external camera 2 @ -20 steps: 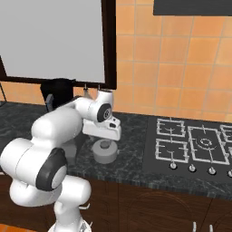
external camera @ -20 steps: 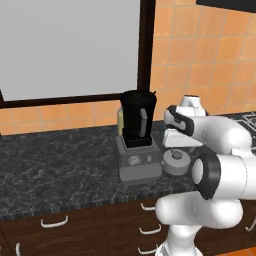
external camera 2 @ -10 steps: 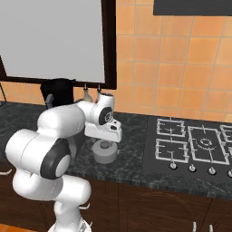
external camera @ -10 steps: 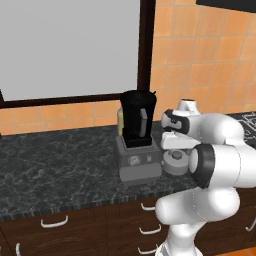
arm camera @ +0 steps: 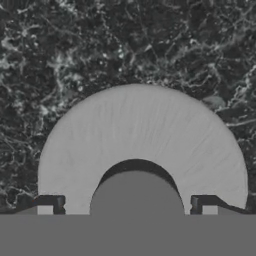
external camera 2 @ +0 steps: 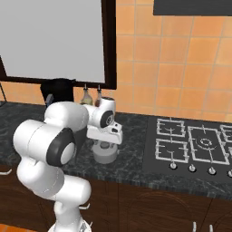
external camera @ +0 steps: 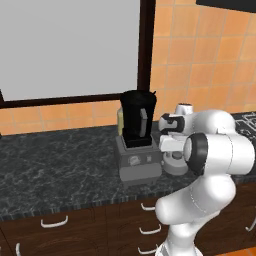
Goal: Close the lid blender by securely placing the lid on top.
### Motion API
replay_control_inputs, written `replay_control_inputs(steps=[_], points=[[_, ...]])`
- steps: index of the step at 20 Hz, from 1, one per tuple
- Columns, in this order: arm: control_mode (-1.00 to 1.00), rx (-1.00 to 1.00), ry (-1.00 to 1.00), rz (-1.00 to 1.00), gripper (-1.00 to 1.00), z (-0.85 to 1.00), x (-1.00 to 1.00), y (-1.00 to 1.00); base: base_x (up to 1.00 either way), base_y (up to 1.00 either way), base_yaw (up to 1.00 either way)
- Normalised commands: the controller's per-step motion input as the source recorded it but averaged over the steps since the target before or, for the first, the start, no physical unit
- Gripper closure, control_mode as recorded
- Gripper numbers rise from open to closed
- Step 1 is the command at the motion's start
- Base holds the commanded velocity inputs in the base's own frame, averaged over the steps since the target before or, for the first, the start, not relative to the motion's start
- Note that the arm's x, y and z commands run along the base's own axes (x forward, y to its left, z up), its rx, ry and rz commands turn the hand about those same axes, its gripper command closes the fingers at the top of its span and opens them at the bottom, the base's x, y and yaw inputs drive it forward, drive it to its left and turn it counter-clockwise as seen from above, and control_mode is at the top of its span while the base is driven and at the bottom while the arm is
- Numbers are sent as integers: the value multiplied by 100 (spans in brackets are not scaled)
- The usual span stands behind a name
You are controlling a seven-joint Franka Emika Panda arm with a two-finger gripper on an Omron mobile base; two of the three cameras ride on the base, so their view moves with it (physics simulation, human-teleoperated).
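Pincer (arm camera: 127,204) hangs right over the lid (arm camera: 142,145), with its two dark tips spread wide, one on each side of the lid's raised knob at the bottom of the hand view. The tips are not squeezing the knob. The lid is a round grey disc lying flat on the dark speckled tabletop (arm camera: 60,50).

In the left base view, the lid (external camera: 175,161) sits low, right of the middle, just to the right of the blender (external camera: 137,142). The blender's black jar stands upright on its grey box base, and its top is open. The white arm bends over the lid here.

In the right base view, the lid (external camera 2: 105,154) sits left of the middle under the pincer (external camera 2: 104,142). The stove (external camera 2: 190,145) is on the right side of that picture.
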Motion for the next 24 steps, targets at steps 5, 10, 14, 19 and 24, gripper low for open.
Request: replay_control_inputs(steps=[5, 10, 14, 19, 24], points=[[-100, -1, 0, 0, 100, -35, 3, 3, 0, 0, 0], [-100, -3, 6, 0, 100, 1, -8, 14, 0, 0, 0], [-100, 0, -3, -3, 100, 60, -33, -3, 0, 0, 0], [-100, 0, -14, -4, 100, 99, -50, -18, 0, 0, 0], [-100, 0, -16, -2, 100, 100, -53, -5, 0, 0, 0]])
